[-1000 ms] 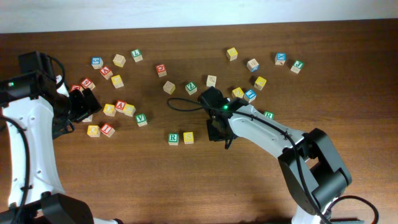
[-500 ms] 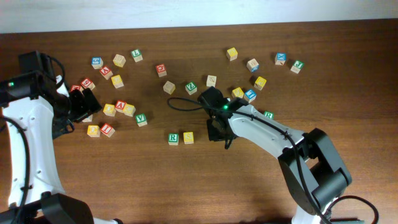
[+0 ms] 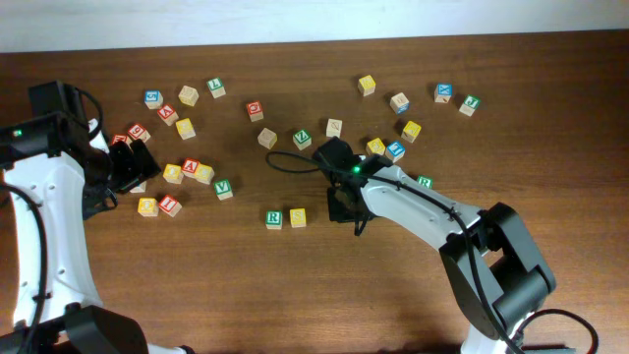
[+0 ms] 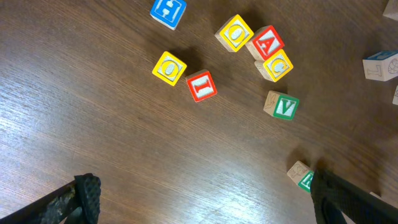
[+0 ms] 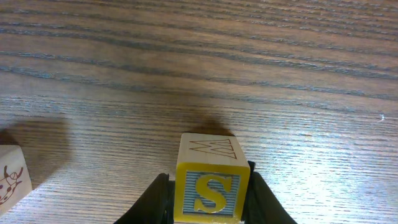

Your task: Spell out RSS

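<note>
Right gripper (image 5: 211, 198) pinches S cube (image 5: 210, 183) (wrist cam only); left gripper (image 4: 205, 190) spread wide.

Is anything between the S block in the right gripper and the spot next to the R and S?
Nothing visible: only bare table lies between the right gripper, shut on the held S cube, and the placed S cube beside the R cube.

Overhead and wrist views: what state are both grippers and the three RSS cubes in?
left gripper: open, empty.
right gripper: shut on held S cube.
held S cube: clamped, S facing the wrist camera.
R cube: on table, R up.
placed S cube: on table, beside R cube.
</note>
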{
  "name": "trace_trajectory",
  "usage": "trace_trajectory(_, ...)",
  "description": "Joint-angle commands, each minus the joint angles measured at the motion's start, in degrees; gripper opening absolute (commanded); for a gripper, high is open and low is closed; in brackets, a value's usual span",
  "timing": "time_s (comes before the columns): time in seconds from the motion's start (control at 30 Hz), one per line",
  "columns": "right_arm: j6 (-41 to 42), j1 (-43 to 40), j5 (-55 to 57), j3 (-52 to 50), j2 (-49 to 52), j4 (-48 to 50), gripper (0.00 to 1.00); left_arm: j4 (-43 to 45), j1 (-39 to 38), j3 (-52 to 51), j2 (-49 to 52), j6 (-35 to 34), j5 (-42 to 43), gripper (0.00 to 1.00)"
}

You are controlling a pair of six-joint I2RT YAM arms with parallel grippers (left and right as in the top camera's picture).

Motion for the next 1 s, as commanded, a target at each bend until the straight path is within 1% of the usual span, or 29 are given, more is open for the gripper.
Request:
trace_trajectory(0.0, 0.5, -0.3, 0.7, -0.6, 0.1, -0.4, 0.27, 0.1, 0.1, 0.1, 0.0, 0.5, 0.4, 0.99)
trace_trajectory(0.23, 0.5, -0.3, 0.7, -0.1, 0.1, -0.3, 0.34, 0.1, 0.1, 0.1, 0.0, 0.5, 0.4, 0.99)
trace_trajectory(0.4, 0.5, -0.3, 0.7, 1.3, -0.5, -0.6, 0.36, 0.1, 0.1, 0.1, 0.0, 0.5, 0.4, 0.99)
trace_trajectory(0.43, 0.5, -0.3, 0.7, 2.3, -0.9, -1.5, 0.38, 0.1, 0.1, 0.1, 0.0, 0.5, 0.4, 0.99)
trace_trajectory(0.57, 0.5, -0.3, 0.7, 6.3, -2.9, -5.8, 0.39, 0.1, 0.1, 0.1, 0.0, 0.5, 0.4, 0.99)
trace_trajectory(0.67, 0.0, -0.3, 0.9, 11.3, -5.6, -11.4, 0.39, 0.1, 0.1, 0.1, 0.0, 0.5, 0.4, 0.99)
trace_trajectory(0.73, -1.0, -0.3, 0.7, 14.3, -7.1, -14.7, 0.44, 0.1, 0.1, 0.1, 0.0, 0.5, 0.4, 0.99)
trace_trajectory(0.8, -1.0, -0.3, -3.0, 16.6, -8.2, -16.7, 0.45, 0.1, 0.1, 0.1, 0.0, 0.5, 0.4, 0.99)
trace_trajectory(0.9, -1.0, -0.2, -9.7, 16.4, -8.0, -16.1, 0.45, 0.1, 0.1, 0.1, 0.0, 0.5, 0.4, 0.99)
trace_trajectory(0.97, -0.8, 0.6, -12.3, 15.5, -7.3, -14.8, 0.45, 0.1, 0.1, 0.1, 0.0, 0.5, 0.4, 0.99)
